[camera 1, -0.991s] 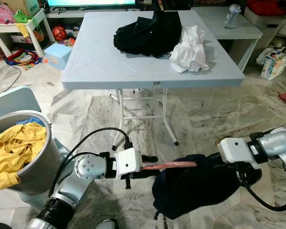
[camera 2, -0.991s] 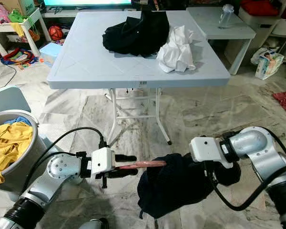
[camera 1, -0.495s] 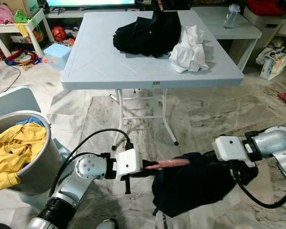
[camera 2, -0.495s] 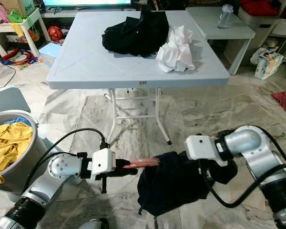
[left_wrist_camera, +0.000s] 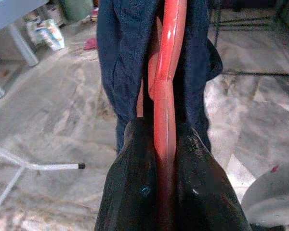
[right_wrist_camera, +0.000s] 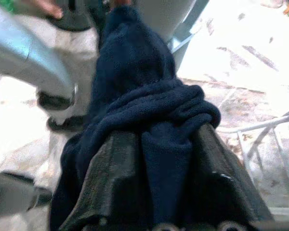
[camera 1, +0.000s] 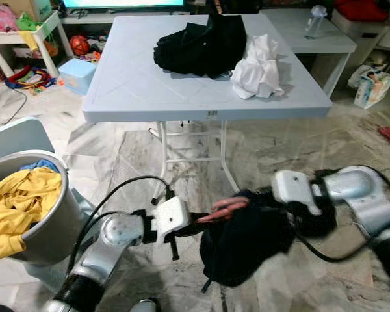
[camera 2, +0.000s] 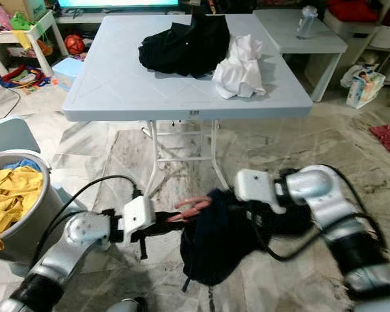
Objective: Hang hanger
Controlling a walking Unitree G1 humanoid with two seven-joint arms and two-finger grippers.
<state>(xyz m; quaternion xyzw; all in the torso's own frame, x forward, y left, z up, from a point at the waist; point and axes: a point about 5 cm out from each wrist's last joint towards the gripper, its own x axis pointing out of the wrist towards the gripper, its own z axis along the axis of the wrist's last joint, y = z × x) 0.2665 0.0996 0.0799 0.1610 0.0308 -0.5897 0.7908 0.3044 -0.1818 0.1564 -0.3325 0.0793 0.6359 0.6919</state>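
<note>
My left gripper [camera 1: 197, 225] is shut on one end of a red-pink hanger [camera 1: 225, 208], low above the floor in front of the table. In the left wrist view the hanger [left_wrist_camera: 164, 91] runs from between the black fingers [left_wrist_camera: 135, 159] into a dark navy garment [left_wrist_camera: 116, 57]. The garment [camera 1: 247, 244] hangs bunched over the hanger's far end. My right gripper [right_wrist_camera: 160, 139] is shut on a fold of that garment [right_wrist_camera: 135, 77]; its white wrist block [camera 1: 295, 188] sits just right of the hanger tip, and its fingers are buried in cloth.
A pale blue folding table [camera 1: 149, 84] stands ahead with a black clothes heap [camera 1: 201, 45] and a white cloth [camera 1: 260, 62] on it. A grey laundry basket [camera 1: 49, 231] with yellow clothes [camera 1: 16, 205] is close at my left. Toys lie at the back left.
My right gripper has swung left toward the left gripper, drawing the garment further along the hanger. The hanger's free end has tipped upward and the garment is more bunched.
</note>
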